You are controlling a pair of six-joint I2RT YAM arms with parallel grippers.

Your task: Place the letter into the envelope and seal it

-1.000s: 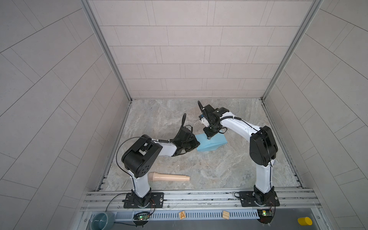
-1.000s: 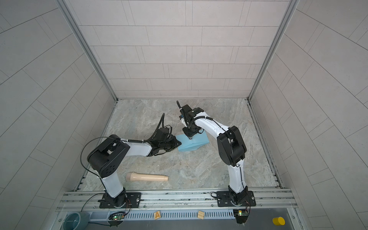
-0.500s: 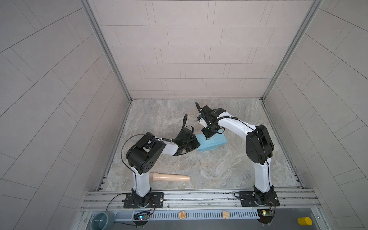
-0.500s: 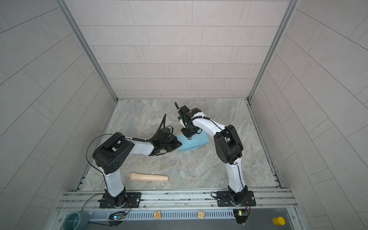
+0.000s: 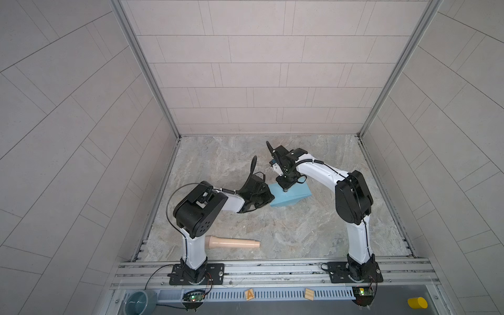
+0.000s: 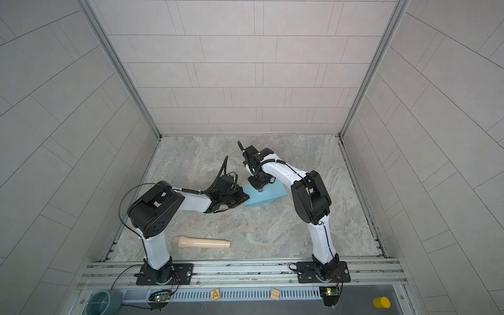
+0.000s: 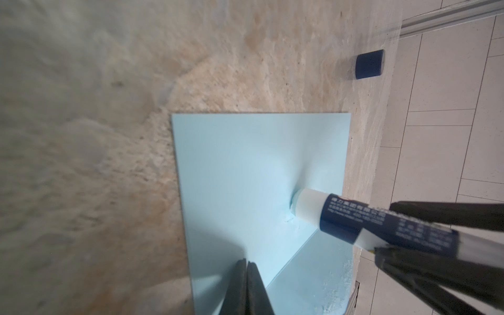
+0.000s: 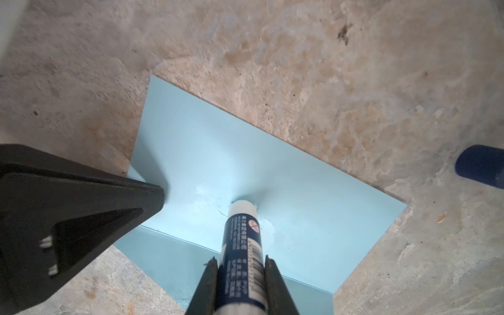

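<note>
Right, quick count: one envelope [image 5: 297,196], one glue stick [image 8: 241,231], one loose cap [image 7: 369,64], one rod [image 5: 233,242], two blocks [image 5: 249,295], one bowl [image 5: 139,300] and one yellow cylinder [image 5: 417,302].

Flooring is a marble-look slab [image 5: 272,231], beige and grey, veined and matte, boxed in on three sides by pale tiled walls [image 5: 245,68] with metal corner rails.

Dead centre in both top views lies the envelope, smooth light blue paper, flat on the slab with its flap folded open along a crisp crease. The right claw [image 8: 241,263] clamps the glue stick, a dark blue tube with a white tip. That tip presses into the paper just beside the crease, dimpling it, with white smears around. The left claw [image 7: 246,268] is closed tight, its black tips against the envelope's edge; whether paper sits between them, I can't tell. The cap, short and dark blue, stands upright well apart. The rod is beige and tapered, at lower left of the slab.
</note>
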